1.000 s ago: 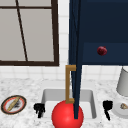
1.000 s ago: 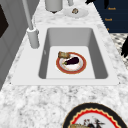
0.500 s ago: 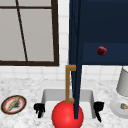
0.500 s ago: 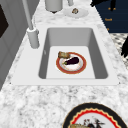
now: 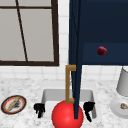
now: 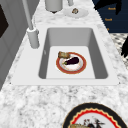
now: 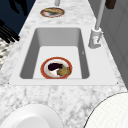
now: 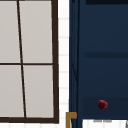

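The left hand (image 5: 39, 109) hangs in the air at the front left corner of the sink (image 5: 47, 94), fingers drooping loosely downward and holding nothing. The right hand (image 5: 88, 108) hangs at the front right corner in much the same slack pose, fingers relaxed and pointing down, also holding nothing. Between them sits a red ball (image 5: 67, 115), close to both but, as far as the front view shows, touched by neither.

Just in front of the ball the open cabinet door (image 5: 77, 60) stands edge-on, with its brass handle (image 5: 69, 84) reaching down toward the ball. Its swung-out position explains why the shelf inside is exposed, where a dark red fruit (image 5: 102, 50) rests; the upper view shows the same fruit (image 8: 102, 104) beside the window (image 8: 27, 60).

The front view hides the basin floor behind the ball. The left side view reveals a red-rimmed plate (image 6: 71, 63) lying there with an eggplant (image 6: 72, 60) and a piece of bread (image 6: 63, 54) on it, plus the faucet (image 6: 32, 35) at the back edge. The table (image 6: 37, 100) carries a patterned plate (image 5: 13, 104) at the left and a white plate (image 5: 120, 107) with a grey canister (image 5: 123, 82) at the right.
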